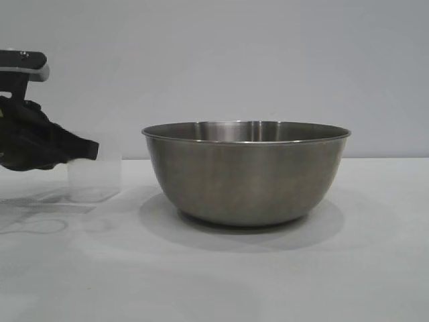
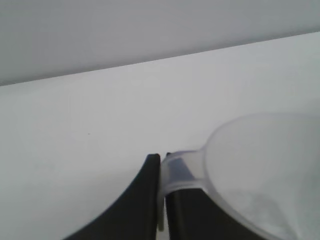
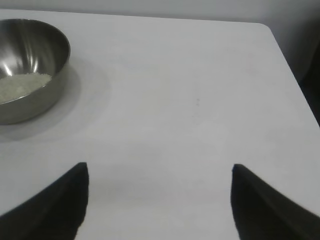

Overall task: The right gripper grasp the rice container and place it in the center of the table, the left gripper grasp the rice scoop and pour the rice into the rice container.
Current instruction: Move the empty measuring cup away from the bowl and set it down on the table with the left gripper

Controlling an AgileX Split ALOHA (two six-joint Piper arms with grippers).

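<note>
while the left gripper [image 1: 90,150] pinches the handle of the rice scoop [image 1: 94,178], standing on the table [image 1: 281,268] at far left, the rice container [image 1: 247,173] sits centre with rice [image 3: 22,85] inside. right gripper [image 3: 159,200]: fingers spread, idle. risk, judged: loosening too early tips the scoop. no legible writing.

Black left gripper [image 1: 90,151] with pointed claw-like jaws, grey-capped wrist.
</note>
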